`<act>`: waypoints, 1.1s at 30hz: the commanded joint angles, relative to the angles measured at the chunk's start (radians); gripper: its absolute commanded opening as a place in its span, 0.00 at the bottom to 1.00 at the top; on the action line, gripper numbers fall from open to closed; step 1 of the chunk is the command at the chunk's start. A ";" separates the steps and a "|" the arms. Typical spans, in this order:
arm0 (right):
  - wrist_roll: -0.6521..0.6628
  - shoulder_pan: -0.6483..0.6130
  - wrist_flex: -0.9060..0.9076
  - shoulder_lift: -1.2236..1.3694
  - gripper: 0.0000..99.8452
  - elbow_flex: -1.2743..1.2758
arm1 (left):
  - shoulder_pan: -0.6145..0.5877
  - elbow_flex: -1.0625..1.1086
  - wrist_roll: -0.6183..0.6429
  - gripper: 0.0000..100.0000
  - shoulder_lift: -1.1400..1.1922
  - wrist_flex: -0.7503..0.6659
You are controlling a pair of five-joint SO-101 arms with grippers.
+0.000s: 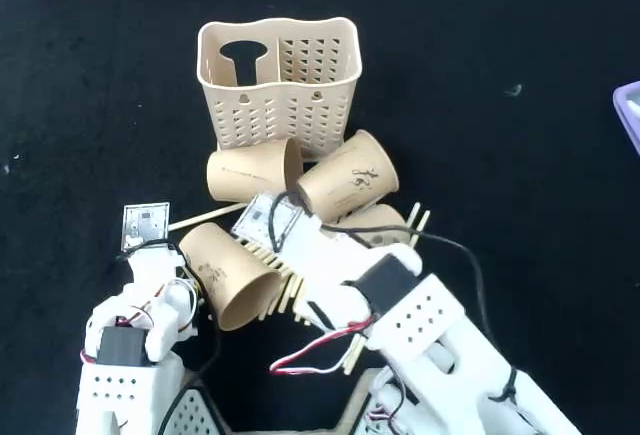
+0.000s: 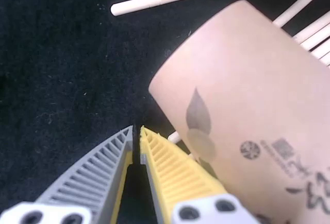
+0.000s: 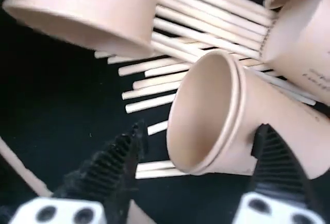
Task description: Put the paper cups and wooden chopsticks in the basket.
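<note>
A beige basket [image 1: 278,80] stands at the back. Two paper cups [image 1: 255,170] [image 1: 350,177] lie on their sides just in front of it. A third cup [image 1: 375,223] is partly hidden under the right arm, and another cup [image 1: 225,275] lies beside the left arm. Wooden chopsticks [image 1: 285,293] are spread under the right arm, and one chopstick [image 1: 205,217] lies apart. My left gripper [image 2: 136,128] is shut on nothing, right beside a cup [image 2: 247,95]. My right gripper [image 3: 198,139] is open, its fingers on either side of a lying cup [image 3: 221,116] that rests on chopsticks [image 3: 206,28].
The table is covered with black cloth [image 1: 520,155]. A purple object [image 1: 630,110] pokes in at the right edge. Wires [image 1: 310,355] hang from the right arm over the chopsticks.
</note>
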 commanded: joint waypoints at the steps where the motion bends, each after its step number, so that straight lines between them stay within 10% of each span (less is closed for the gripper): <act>1: 0.058 0.124 -0.002 -0.015 0.31 0.005 | 0.008 0.018 0.008 0.03 -0.005 0.005; 6: 0.190 0.341 0.006 -0.016 0.28 0.012 | 0.008 0.018 0.008 0.03 -0.005 0.005; 12: 0.230 0.496 -0.012 -0.065 0.01 0.005 | 0.008 0.018 0.008 0.03 -0.005 0.005; 24: 0.373 0.786 0.259 -0.567 0.01 -0.326 | 0.008 0.018 0.008 0.03 -0.005 0.005; 33: 0.115 0.825 0.060 -0.458 0.01 -0.651 | 0.008 0.018 0.008 0.03 -0.005 0.005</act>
